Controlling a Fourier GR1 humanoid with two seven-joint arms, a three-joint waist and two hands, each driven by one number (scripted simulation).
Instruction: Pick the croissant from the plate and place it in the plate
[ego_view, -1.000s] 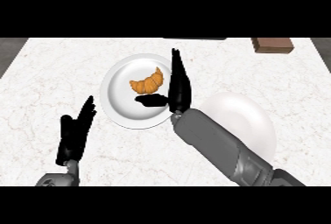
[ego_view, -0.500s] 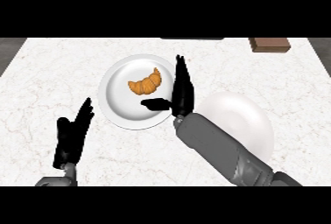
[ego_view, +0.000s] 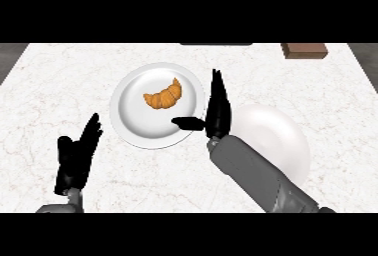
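A golden croissant (ego_view: 165, 96) lies on a white plate (ego_view: 140, 127) at the middle of the marble counter. My right hand (ego_view: 216, 111) stands edge-on at the plate's right rim, open, fingers straight and pointing away, thumb reaching left over the plate. It is just right of the croissant and not touching it. A second white plate (ego_view: 277, 135), bare, lies to the right, partly hidden by my right forearm. My left hand (ego_view: 77, 157) rests open at the lower left, fingers up.
A brown block (ego_view: 304, 50) sits at the counter's far right edge. A dark object (ego_view: 215, 44) shows at the far edge, mostly cut off. White marble counter (ego_view: 66, 80) extends left of the plates.
My right hand has edged slightly to the right and nearer to me. The croissant and the left hand have not moved on the counter.
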